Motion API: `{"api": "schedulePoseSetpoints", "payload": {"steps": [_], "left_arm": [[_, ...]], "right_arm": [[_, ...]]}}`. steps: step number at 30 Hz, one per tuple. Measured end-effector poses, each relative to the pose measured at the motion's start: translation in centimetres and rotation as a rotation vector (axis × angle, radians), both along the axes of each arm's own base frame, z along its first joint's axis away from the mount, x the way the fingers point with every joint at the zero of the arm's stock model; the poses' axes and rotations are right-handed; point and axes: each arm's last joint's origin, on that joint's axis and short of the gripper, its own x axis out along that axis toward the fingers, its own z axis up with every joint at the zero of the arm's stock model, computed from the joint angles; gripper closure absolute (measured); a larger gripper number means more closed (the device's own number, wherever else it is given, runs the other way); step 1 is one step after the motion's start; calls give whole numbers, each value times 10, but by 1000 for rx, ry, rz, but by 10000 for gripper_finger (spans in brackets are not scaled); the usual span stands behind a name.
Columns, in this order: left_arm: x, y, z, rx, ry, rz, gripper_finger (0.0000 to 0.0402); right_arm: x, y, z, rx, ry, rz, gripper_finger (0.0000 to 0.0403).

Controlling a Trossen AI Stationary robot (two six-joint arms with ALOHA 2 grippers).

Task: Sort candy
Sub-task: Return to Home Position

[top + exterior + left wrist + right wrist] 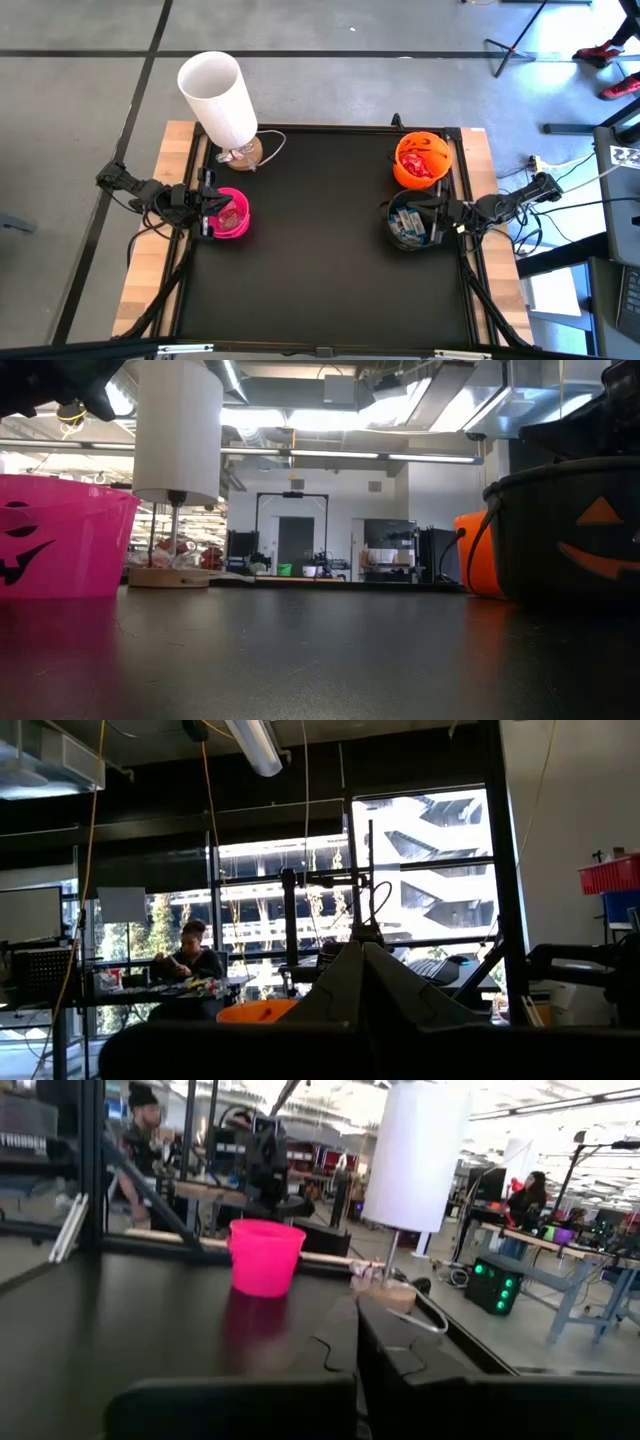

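Observation:
The candy lies sorted in three bowls on the black table. Red candy fills the orange bowl at the far right. Blue-and-white candy lies in the black bowl in front of it. Pale and red candy sits in the pink bowl at the left. My left gripper hangs shut above the pink bowl's left rim, pointing slightly upward; its fingers meet. My right gripper hangs shut over the black bowl's right side, its fingers together and about level.
A table lamp with a white shade stands on a wooden base at the far left corner, its cord trailing onto the table. The middle and near part of the table lies between the bowls. People sit at desks in the room beyond.

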Motion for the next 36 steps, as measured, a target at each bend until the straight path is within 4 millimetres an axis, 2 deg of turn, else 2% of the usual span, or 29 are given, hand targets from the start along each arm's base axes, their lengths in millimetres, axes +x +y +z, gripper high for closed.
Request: {"api": "schedulePoseSetpoints", "payload": {"steps": [36], "left_arm": [[0,0,0,0,0,0,398]], "right_arm": [[0,0,-4,-20,43,0,402]]}}
